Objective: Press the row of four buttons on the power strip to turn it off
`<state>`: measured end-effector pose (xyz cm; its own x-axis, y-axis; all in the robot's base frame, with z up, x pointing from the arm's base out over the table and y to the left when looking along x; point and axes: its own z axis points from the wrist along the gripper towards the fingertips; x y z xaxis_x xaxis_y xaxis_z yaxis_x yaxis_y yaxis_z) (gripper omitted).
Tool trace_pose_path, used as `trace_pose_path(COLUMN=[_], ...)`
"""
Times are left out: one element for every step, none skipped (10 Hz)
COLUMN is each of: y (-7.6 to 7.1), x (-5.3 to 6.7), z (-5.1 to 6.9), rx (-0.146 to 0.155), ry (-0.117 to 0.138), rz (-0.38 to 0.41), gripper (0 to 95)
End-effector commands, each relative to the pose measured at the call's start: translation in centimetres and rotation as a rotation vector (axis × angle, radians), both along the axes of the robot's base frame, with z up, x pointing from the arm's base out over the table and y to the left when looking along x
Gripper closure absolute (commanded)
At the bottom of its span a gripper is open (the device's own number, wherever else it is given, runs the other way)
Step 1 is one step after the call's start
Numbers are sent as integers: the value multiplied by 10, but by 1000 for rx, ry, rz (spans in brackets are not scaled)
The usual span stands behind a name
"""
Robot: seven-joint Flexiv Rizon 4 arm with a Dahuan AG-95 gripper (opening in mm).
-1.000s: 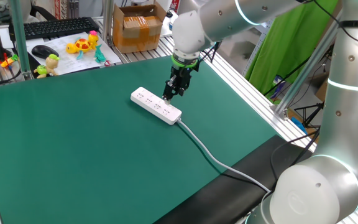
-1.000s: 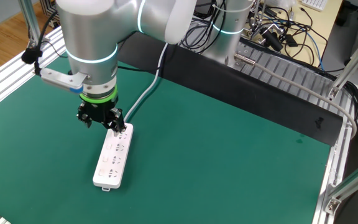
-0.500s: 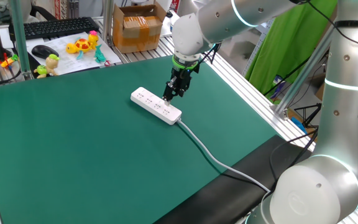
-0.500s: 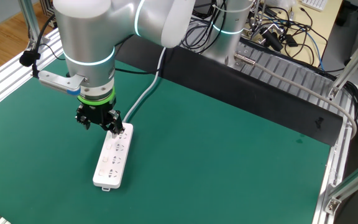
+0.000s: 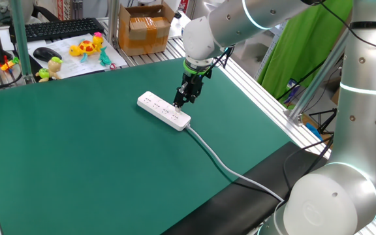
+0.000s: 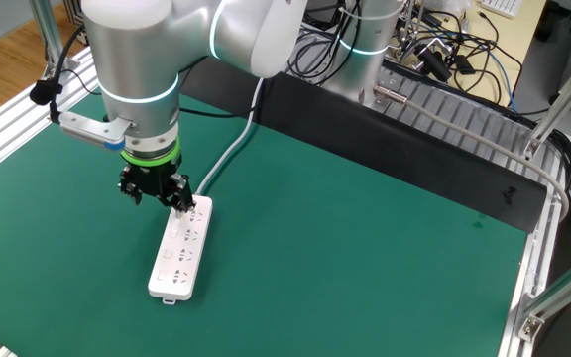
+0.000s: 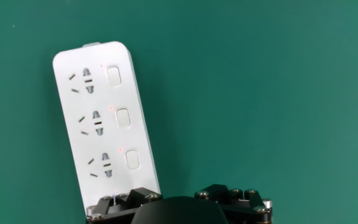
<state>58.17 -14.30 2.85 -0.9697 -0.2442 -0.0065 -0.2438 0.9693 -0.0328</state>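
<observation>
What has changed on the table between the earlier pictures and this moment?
Only the gripper moved: it shifted slightly along the power strip toward the cable end, staying low over the strip's edge. Nothing was taken hold of or let go. The strip and its cable lie where they were, and the toys and the cardboard box beyond the green mat are unchanged.

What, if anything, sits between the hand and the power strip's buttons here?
Nothing visible. The hand hangs right above the cable end of the power strip. In the hand view three buttons lie uncovered; the fourth is hidden behind the hand itself.
</observation>
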Motion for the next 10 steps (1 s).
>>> trace_pose_path(y=[-2,-5,-7,-8,-8,-8,-8,-7,-7,-7], x=[-3,-5,-7,-10,-10,-11,-10,-10,-10,-9], z=[-2,-5,-8,-12,-12,-11,-12,-13,-13,-14], rx=[-3,-2,0,0,6,10,7,4,5,7], ry=[3,2,1,-1,-2,-3,-3,-3,-3,-5], rz=[-2,-2,-2,-2,-2,-2,-2,-2,-2,-2], gripper=[190,190,190,190,190,190,190,190,190,190])
